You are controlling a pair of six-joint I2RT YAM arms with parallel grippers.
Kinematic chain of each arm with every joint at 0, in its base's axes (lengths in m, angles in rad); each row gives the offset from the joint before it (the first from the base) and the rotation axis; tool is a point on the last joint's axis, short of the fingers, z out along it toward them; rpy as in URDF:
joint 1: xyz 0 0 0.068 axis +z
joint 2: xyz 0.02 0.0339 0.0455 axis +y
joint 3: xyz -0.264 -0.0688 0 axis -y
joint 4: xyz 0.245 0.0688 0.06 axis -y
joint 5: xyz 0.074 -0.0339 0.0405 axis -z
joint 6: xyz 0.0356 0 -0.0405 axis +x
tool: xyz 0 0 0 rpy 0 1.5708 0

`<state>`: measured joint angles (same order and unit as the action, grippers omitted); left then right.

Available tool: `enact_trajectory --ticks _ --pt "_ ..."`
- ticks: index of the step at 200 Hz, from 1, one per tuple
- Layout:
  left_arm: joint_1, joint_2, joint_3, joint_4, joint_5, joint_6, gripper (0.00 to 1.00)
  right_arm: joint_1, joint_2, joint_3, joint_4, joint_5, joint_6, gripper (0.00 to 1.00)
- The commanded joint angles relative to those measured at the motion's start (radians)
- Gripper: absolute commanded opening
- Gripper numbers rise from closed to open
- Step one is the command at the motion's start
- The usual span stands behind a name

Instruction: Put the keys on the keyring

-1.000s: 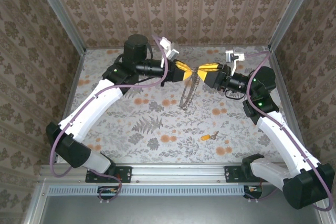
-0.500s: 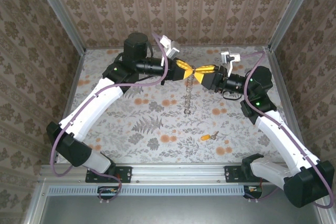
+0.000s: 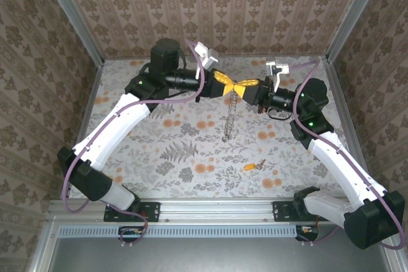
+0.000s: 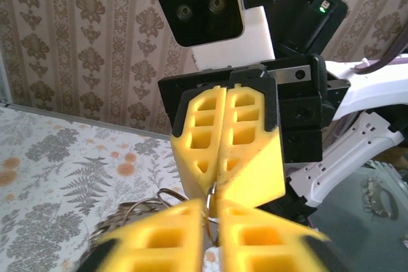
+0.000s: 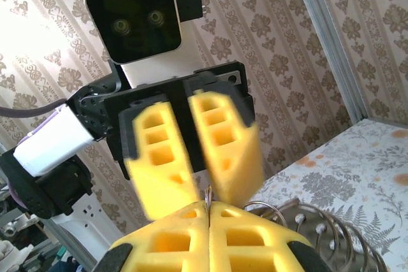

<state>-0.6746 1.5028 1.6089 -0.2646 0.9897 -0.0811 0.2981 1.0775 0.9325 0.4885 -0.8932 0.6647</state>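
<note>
Both arms reach over far half of table (image 3: pixel 159 157). Tips meet nose to nose, raised off the top.

Right gripper (image 3: pixel 242 85): matte yellow wedge fingers w/ square cut-outs on a black mount. They're pressed flat together, no gap, pinching the thin wire at top of keyring (image 3: pixel 231 116). Left gripper (image 3: pixel 231 86): same yellow wedges. From the right wrist view its fingers (image 5: pixel 224 151) stand a little apart w/ a dark slit btwn them, and look blurred. The wire sits at that slit; can't tell if the pads touch it.

Keyring is thin silvery-tan metal w/ small links. It hangs from the pinch pt as one narrow strand. Can't tell if the lower end touches the table. In wrist views round wire loops bunch just below the tips.

Key (image 3: pixel 250 167): tiny, orange-yellow head, short silvery blade. Lies flat on near half of table, right of centre, well apart from keyring & both grippers, w/ bare tabletop all round it.

Table is flat w/ a floral print, grey leaves & orange blooms. Walls (image 3: pixel 223 11) on 3 sides in beige patterned paper, w/ metal posts at the corners. Front edge is a metal rail (image 3: pixel 210 211) carrying the arm bases.

Left forearm crosses the left side on a diagonal; right arm runs close to the right wall. Grippers sit near the back wall. Purple cable (image 3: pixel 203 84) loops by the left wrist.
</note>
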Motion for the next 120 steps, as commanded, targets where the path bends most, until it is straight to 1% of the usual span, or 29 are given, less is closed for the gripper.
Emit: enact_trajectory --ticks 1,8,18,39,64,87,103,120 --pt "0.043 -0.059 -0.047 0.131 -0.06 -0.099 0.34 -0.017 -0.01 0.014 0.052 0.045 -0.001 0.0" --pt "0.062 -0.079 -0.08 0.197 -0.066 -0.149 0.4 -0.019 -0.008 0.014 0.07 0.044 0.008 0.0" --pt "0.08 -0.103 -0.129 0.277 -0.077 -0.211 0.44 -0.02 -0.005 0.013 0.097 0.048 0.021 0.0" --pt "0.096 -0.137 -0.196 0.373 -0.102 -0.286 0.45 -0.02 0.004 0.012 0.16 0.057 0.051 0.0" --pt "0.095 -0.142 -0.241 0.471 -0.103 -0.367 0.4 -0.02 0.032 0.012 0.262 0.064 0.114 0.0" --pt "0.086 -0.133 -0.275 0.583 -0.103 -0.454 0.32 -0.018 0.062 0.015 0.347 0.065 0.173 0.0" --pt "0.077 -0.122 -0.286 0.648 -0.095 -0.498 0.32 -0.016 0.072 0.021 0.361 0.064 0.184 0.0" --pt "0.065 -0.113 -0.283 0.666 -0.089 -0.511 0.32 -0.012 0.074 0.025 0.354 0.065 0.183 0.0"
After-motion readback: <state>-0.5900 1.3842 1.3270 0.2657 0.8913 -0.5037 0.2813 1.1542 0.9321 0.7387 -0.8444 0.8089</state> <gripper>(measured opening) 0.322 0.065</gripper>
